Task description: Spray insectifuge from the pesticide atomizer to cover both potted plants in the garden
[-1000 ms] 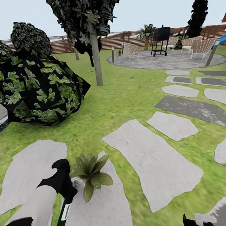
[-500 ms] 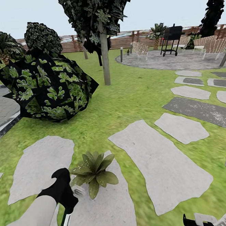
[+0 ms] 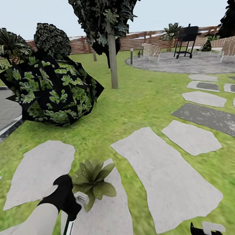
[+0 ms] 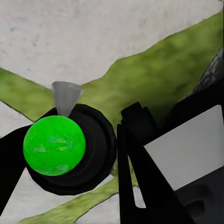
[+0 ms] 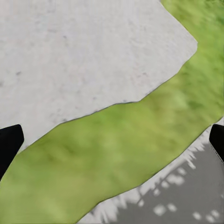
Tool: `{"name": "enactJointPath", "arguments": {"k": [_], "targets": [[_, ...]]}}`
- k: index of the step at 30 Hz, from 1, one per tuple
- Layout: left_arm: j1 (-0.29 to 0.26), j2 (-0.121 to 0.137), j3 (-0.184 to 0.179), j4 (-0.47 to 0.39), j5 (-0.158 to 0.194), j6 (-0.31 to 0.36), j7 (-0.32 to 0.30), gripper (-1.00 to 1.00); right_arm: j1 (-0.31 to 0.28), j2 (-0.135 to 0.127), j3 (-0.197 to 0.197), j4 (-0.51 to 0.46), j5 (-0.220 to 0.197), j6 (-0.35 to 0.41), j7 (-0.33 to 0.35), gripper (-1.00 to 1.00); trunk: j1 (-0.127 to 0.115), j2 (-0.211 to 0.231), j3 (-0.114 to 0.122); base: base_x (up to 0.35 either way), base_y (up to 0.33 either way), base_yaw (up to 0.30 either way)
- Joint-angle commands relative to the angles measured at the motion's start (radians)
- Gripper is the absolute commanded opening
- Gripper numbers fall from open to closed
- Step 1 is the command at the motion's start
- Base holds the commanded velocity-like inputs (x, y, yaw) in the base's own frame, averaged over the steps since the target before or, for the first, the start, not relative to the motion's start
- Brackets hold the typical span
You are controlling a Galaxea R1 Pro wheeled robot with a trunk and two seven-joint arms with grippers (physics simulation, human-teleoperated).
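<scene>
view panned left | left claw point(image 3: 69, 203) grips one atomizer point(image 3: 67, 231) | one potted plant point(image 3: 91, 179)

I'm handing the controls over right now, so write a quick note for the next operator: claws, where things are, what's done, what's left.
Left claw: shut on the pesticide atomizer, bottle hanging below it, grey top toward the plant.
Right claw: open and empty, low at the robot's right over grass between stone slabs.
Potted plant: on the stone slab just ahead of the left claw, beside the atomizer's grey top.
Done: atomizer picked up and brought to this plant.
Cannot tell: whether this plant is covered yet; no spray is visible.
Left: finish spraying this plant, then find and spray the second potted plant.
</scene>
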Motion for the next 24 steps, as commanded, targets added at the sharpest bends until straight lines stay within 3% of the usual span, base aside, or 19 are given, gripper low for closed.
{"name": "enactJointPath", "arguments": {"k": [1,8,11,14,17,20,24], "targets": [[-0.001,0.000,0.005,-0.001,-0.010,0.009,-0.010,-1.00,-0.001,0.000,-0.006,0.002,0.011,-0.003,-0.004,1.00,0.000,0.000,-0.001,-0.086,-0.227,0.273],[-0.001,-0.001,0.007,-0.002,-0.009,0.010,0.039,-1.00,-0.001,0.000,-0.005,0.002,0.011,-0.003,-0.004,1.00,0.000,0.000,-0.001,-0.135,-0.139,0.276],[-0.001,-0.003,0.010,-0.002,0.009,0.011,0.049,-1.00,-0.001,0.002,-0.006,0.002,0.011,-0.003,-0.004,1.00,0.000,0.000,-0.001,-0.009,-0.008,0.276],[-0.001,-0.004,0.018,-0.020,0.069,0.011,0.092,-1.00,-0.001,0.003,-0.006,0.002,0.011,-0.003,-0.004,1.00,0.000,0.000,-0.001,-0.001,-0.001,0.150],[-0.001,-0.004,0.041,-0.034,0.152,0.010,0.195,-1.00,-0.001,0.002,-0.006,0.002,0.011,-0.003,-0.004,1.00,0.000,0.000,-0.001,0.000,0.000,0.027],[-0.001,-0.001,0.047,-0.036,0.169,0.010,0.241,-1.00,-0.001,0.001,-0.006,0.002,0.011,-0.003,-0.004,1.00,0.000,0.000,-0.001,0.000,0.000,0.004],[-0.001,0.000,0.046,-0.035,0.170,0.010,0.250,-1.00,-0.001,0.002,-0.006,0.002,0.011,-0.003,-0.004,1.00,0.000,0.000,-0.001,0.000,0.000,0.134]]}}
